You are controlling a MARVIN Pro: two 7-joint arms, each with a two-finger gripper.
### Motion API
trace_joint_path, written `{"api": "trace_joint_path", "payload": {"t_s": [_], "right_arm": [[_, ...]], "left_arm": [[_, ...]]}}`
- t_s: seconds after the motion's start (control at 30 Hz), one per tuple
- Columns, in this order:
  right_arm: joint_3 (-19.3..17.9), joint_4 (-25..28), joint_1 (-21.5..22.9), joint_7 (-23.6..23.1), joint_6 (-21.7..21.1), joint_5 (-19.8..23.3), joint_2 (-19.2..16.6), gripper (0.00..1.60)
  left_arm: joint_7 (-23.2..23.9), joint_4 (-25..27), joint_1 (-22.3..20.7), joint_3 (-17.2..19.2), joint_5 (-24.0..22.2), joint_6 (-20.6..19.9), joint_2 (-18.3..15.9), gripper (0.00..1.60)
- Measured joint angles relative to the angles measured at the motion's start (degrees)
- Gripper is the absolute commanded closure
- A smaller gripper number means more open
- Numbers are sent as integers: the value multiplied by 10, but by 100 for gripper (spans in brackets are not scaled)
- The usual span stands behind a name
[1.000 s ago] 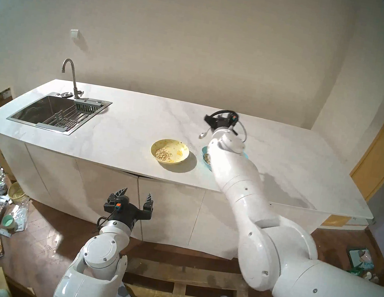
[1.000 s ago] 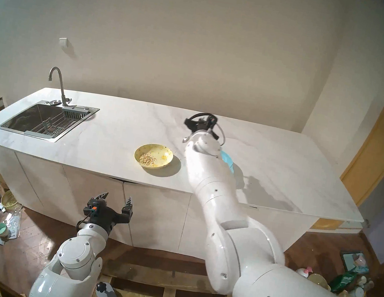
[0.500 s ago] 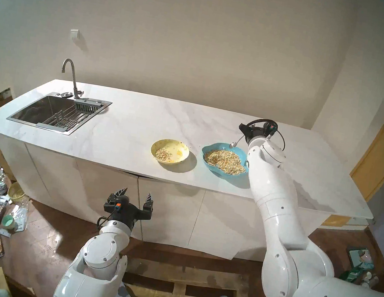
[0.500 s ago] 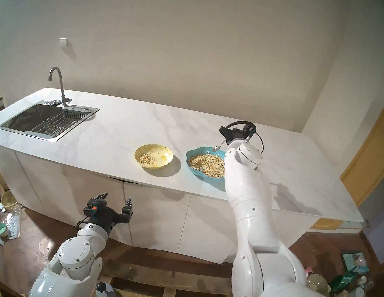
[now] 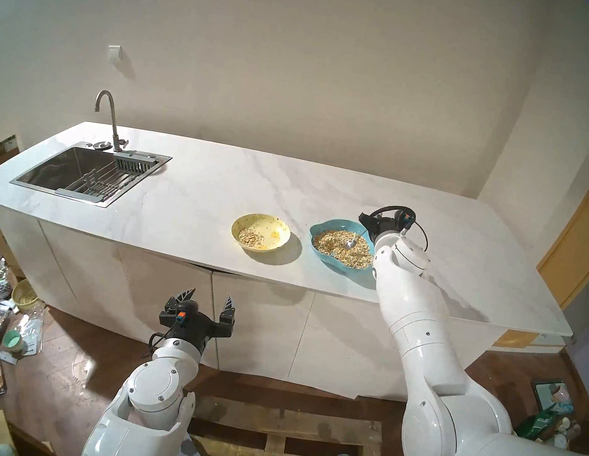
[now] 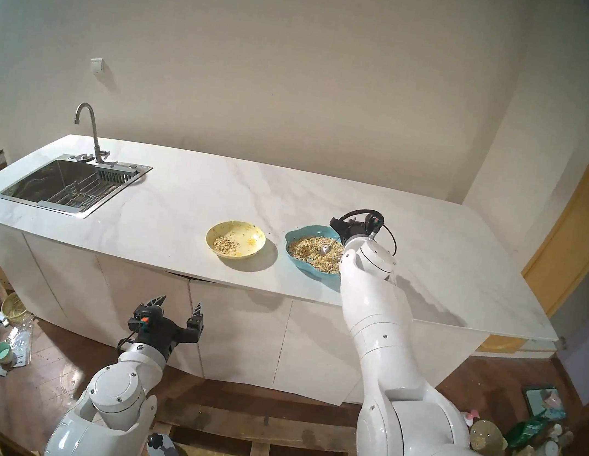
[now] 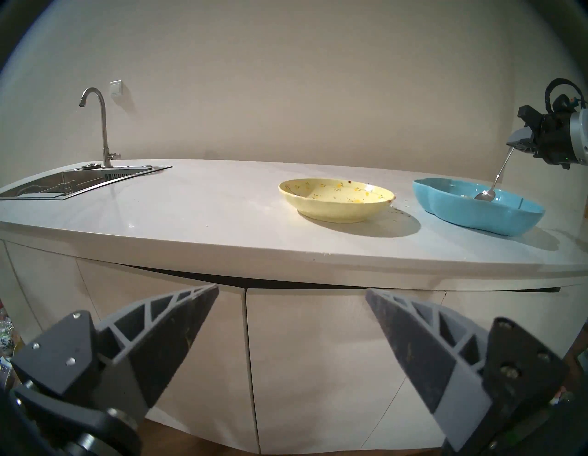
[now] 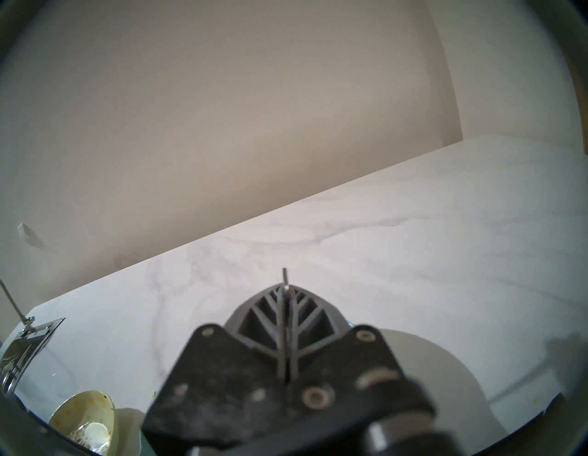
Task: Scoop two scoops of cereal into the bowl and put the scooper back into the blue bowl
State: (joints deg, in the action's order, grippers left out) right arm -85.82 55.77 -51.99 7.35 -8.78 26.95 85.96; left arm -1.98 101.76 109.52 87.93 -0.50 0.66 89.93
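Right pincer (image 7: 516,144) clamped on scooper (image 7: 496,180), its tip in the cereal (image 5: 336,247) of blue bowl (image 5: 328,225); yellow bowl (image 5: 278,225) just beside; sink (image 5: 75,170) well apart on bench (image 5: 216,178). Left pincer (image 5: 209,300) open, clear of the bench.

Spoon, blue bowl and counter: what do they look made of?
Spoon: polished metal, silver with bright glints. Blue bowl: probably glazed ceramic, given its even gloss and thick wavy rim, though plastic can't be ruled out. Counter: marble or a marble-look slab, white with faint grey veins and a soft sheen.
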Motion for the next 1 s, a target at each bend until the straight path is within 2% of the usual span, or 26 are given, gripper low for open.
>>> {"api": "trace_joint_path", "payload": {"t_s": [0.4, 0.43, 0.47, 0.5, 0.53, 0.73, 0.9, 1.0], "right_arm": [[-17, -14, -3, -14, 6, -3, -25, 160], [-17, -14, -3, -14, 6, -3, -26, 109], [-17, -15, -3, -15, 6, -3, -27, 85], [-17, -16, -4, -16, 6, -3, -29, 37], [-17, -16, -4, -17, 6, -4, -29, 0], [-14, -9, -8, -18, 5, -10, -35, 0], [-6, 18, -13, -15, 5, -20, -39, 0], [16, 44, -18, -8, 6, -45, -53, 0]], "left_arm": [[0, 0, 0, 0, 0, 0, 0, 0], [0, 0, 0, 0, 0, 0, 0, 0], [0, 0, 0, 0, 0, 0, 0, 0], [0, 0, 0, 0, 0, 0, 0, 0], [0, 0, 0, 0, 0, 0, 0, 0], [0, 0, 0, 0, 0, 0, 0, 0], [0, 0, 0, 0, 0, 0, 0, 0], [0, 0, 0, 0, 0, 0, 0, 0]]}}
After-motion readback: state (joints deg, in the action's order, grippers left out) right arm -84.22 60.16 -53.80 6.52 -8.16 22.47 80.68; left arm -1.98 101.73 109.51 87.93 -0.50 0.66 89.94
